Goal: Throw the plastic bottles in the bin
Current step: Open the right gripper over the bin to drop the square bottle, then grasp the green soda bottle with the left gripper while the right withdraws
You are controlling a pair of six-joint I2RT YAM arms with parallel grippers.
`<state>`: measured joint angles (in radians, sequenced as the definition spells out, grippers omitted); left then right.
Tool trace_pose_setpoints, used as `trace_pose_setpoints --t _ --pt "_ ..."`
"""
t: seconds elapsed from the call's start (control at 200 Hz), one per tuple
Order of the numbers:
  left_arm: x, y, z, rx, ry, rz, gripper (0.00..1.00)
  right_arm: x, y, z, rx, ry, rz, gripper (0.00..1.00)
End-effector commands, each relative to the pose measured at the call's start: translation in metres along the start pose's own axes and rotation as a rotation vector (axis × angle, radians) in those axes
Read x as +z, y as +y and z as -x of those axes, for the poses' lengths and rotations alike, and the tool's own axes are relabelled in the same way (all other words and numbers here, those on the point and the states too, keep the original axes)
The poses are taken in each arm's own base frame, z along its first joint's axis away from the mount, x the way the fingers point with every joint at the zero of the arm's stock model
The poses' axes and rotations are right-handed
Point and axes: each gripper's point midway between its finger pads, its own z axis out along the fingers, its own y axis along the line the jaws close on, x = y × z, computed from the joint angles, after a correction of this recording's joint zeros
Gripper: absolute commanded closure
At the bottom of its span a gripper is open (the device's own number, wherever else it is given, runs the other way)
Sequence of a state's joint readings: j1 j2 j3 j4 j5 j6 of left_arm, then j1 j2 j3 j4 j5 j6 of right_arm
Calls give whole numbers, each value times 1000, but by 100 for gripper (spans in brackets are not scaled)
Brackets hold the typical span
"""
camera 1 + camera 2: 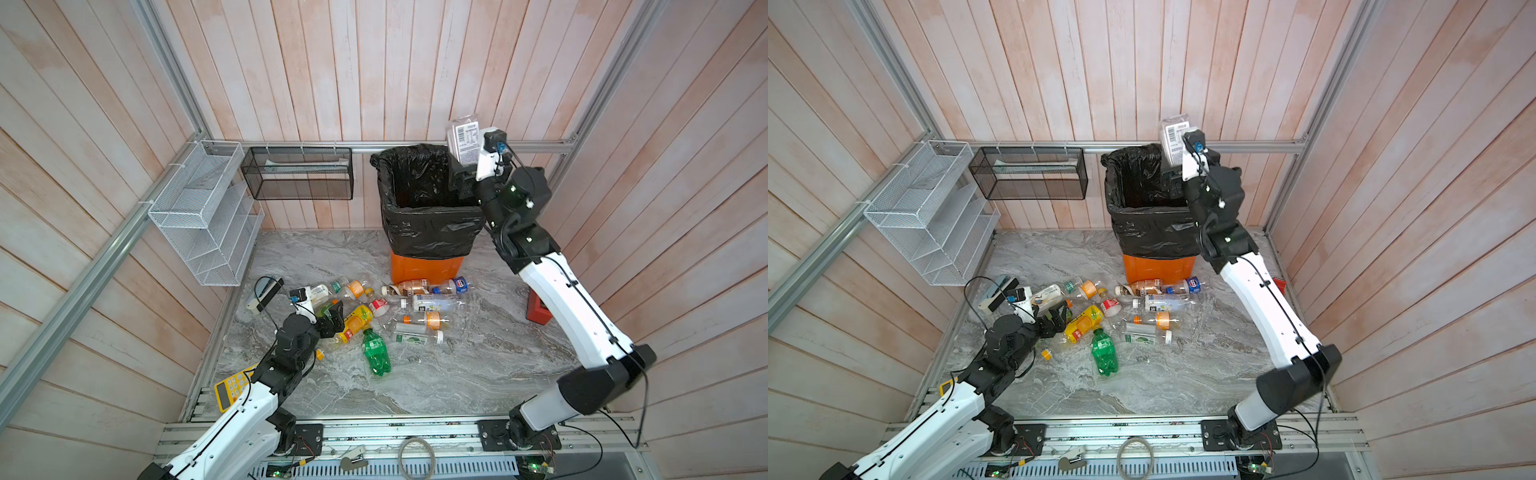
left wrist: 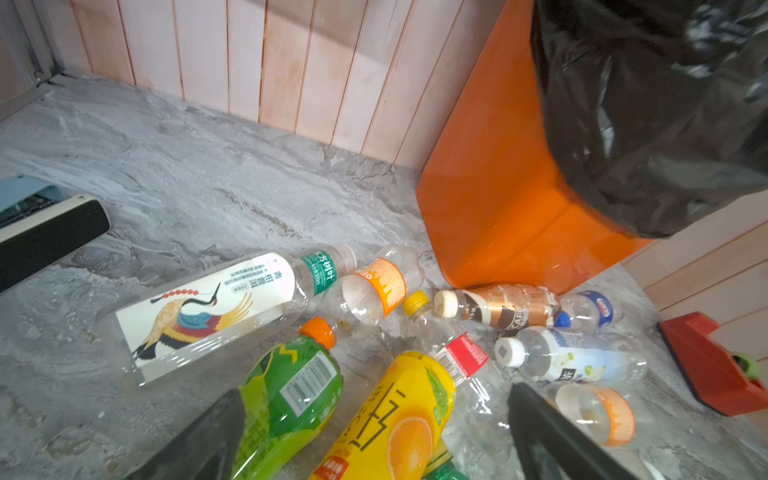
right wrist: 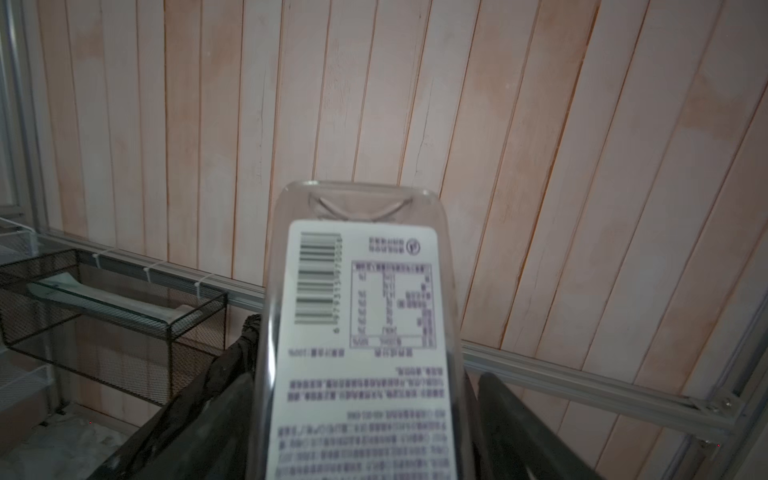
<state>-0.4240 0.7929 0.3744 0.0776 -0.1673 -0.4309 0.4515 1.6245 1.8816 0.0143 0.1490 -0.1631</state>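
Note:
Several plastic bottles (image 1: 399,307) (image 1: 1133,309) lie scattered on the marble floor in front of the orange bin (image 1: 428,268) (image 1: 1158,268) (image 2: 498,187), which is lined with a black bag. My left gripper (image 1: 332,318) (image 1: 1054,318) (image 2: 374,440) hangs low over the heap, open, its fingers either side of a yellow orange-juice bottle (image 2: 399,415) and a green-labelled bottle (image 2: 286,395). Above the bin's right rim, my right gripper (image 1: 461,174) (image 1: 1173,174) (image 3: 365,449) points forward. A clear white-labelled bottle (image 1: 465,139) (image 1: 1174,139) (image 3: 361,332) is between its parted jaws, a slit showing beside one finger.
A white wire rack (image 1: 203,216) and a black mesh basket (image 1: 299,174) hang on the left and back walls. A yellow calculator (image 1: 230,388) lies under the left arm. A red tape dispenser (image 1: 538,309) (image 2: 715,365) sits right of the bin. A black-and-blue device (image 1: 266,293) lies left of the heap.

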Motion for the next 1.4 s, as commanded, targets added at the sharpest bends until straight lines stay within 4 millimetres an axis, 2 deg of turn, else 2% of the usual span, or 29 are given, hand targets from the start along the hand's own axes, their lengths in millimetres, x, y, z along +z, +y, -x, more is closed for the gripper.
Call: trace_pose_setpoints --t 0.0,0.1,0.15,0.285,0.455,0.55,0.65,0.66,0.685,0.915,0.925,0.945,1.15,1.395 --pt "0 -1 7 4 5 25 0 4 10 -39 26 190 53 8" --pt "-2 -4 9 9 -5 19 0 -8 -4 -24 28 134 -8 2" --pt "-4 -7 12 16 -16 14 0 -18 -12 -12 31 92 -38 1" --pt "-9 -15 14 43 -35 17 0 -45 -24 6 32 12 -76 1" --pt "-12 -27 10 60 -31 28 0 -65 -34 8 16 -8 -108 1" --pt "-14 -35 0 47 0 24 0 -72 -41 3 11 -7 -130 1" --pt "-17 -44 -18 42 55 27 0 -81 -40 -8 29 -4 -130 1" --pt "-17 -45 -19 40 59 25 0 -82 -50 -10 29 -2 -154 1" --pt "-17 -47 -24 41 76 26 0 -85 -55 -13 36 1 -165 1" --pt "-22 -71 -75 59 222 14 0 -113 -73 -45 106 18 -216 1" --pt "-23 -76 -78 64 230 3 0 -114 -72 -54 105 35 -216 1" --pt "-24 -80 -84 74 247 -6 0 -116 -72 -60 110 44 -217 1" --pt "-18 -97 -125 154 390 25 0 -134 -75 -98 140 103 -239 1" --pt "-2 -119 -153 217 507 20 0 -148 -72 -146 175 187 -248 1"
